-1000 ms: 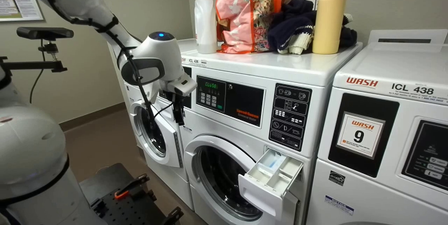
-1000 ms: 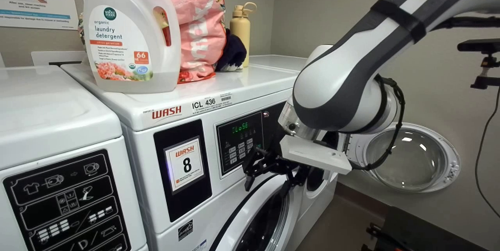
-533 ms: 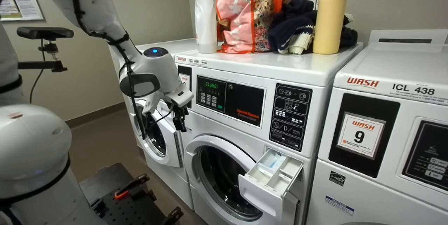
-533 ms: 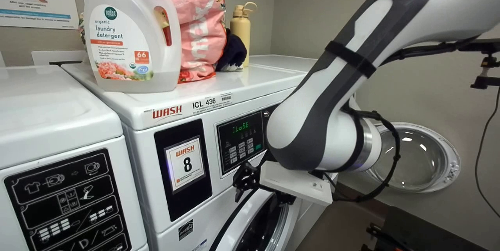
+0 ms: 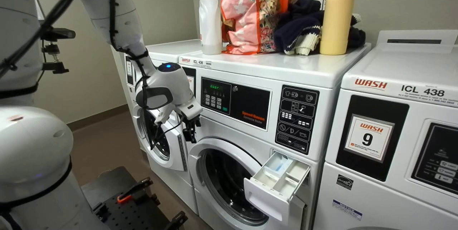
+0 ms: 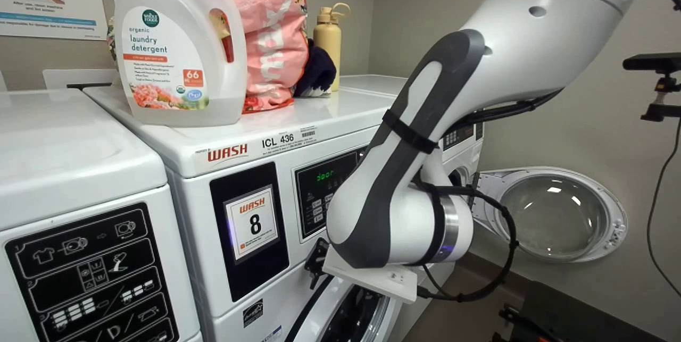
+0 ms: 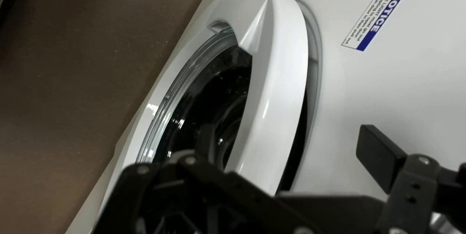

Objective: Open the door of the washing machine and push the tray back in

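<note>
The white washing machine [image 5: 232, 130] stands in the middle; it also shows in an exterior view [image 6: 308, 278]. Its round door [image 5: 229, 183] has a white rim and dark glass. In the wrist view the door rim [image 7: 280, 92] shows a handle notch and a dark gap behind its edge. The tray [image 5: 266, 196] is pulled out at the upper right of the door; it is out of view in the wrist view. My gripper [image 5: 190, 135] is above the door's upper left edge. In the wrist view it [image 7: 291, 150] is open, empty, its fingers apart on either side of the rim's line.
A neighbouring washer's door [image 6: 553, 214] stands wide open. Another washer [image 5: 393, 144] with a 9 sticker is alongside. A detergent bottle [image 5: 210, 22], a floral bag [image 5: 247, 15] and a yellow bottle [image 5: 336, 22] stand on top. A dark platform [image 5: 128, 201] lies low near the robot base.
My arm has swung round and lowered, bringing the open gripper down toward the door. The machine's display has changed from "close" to "door". The tray has not moved.
</note>
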Robot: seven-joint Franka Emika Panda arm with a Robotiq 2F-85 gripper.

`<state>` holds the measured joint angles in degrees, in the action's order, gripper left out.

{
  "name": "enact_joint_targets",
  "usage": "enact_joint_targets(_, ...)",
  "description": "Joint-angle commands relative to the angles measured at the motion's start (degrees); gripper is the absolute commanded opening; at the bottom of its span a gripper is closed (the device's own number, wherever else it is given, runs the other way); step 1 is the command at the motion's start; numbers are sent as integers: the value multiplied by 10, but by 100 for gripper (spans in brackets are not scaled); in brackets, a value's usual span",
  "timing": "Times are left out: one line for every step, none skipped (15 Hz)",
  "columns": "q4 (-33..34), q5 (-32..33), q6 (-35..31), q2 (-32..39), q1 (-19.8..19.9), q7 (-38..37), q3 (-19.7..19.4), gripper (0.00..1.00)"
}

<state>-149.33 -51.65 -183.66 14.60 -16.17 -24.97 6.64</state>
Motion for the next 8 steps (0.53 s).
enact_joint_targets(33,5,-28,56,0,-36,-4,100)
enact_joint_targets(38,3,-29,68,-2,-42,-6,100)
enact_joint_targets(41,2,-28,78,-5,-46,-10,100)
enact_joint_targets(43,-6,-25,83,-19,-49,-24,100)
enact_joint_targets(49,-7,-24,94,-20,-51,-26,100)
enact_joint_targets(52,-8,-24,101,-24,-58,-33,100)
enact_joint_targets(54,-9,-22,106,-30,-63,-39,100)
enact_joint_targets(57,-9,-22,113,-35,-69,-44,100)
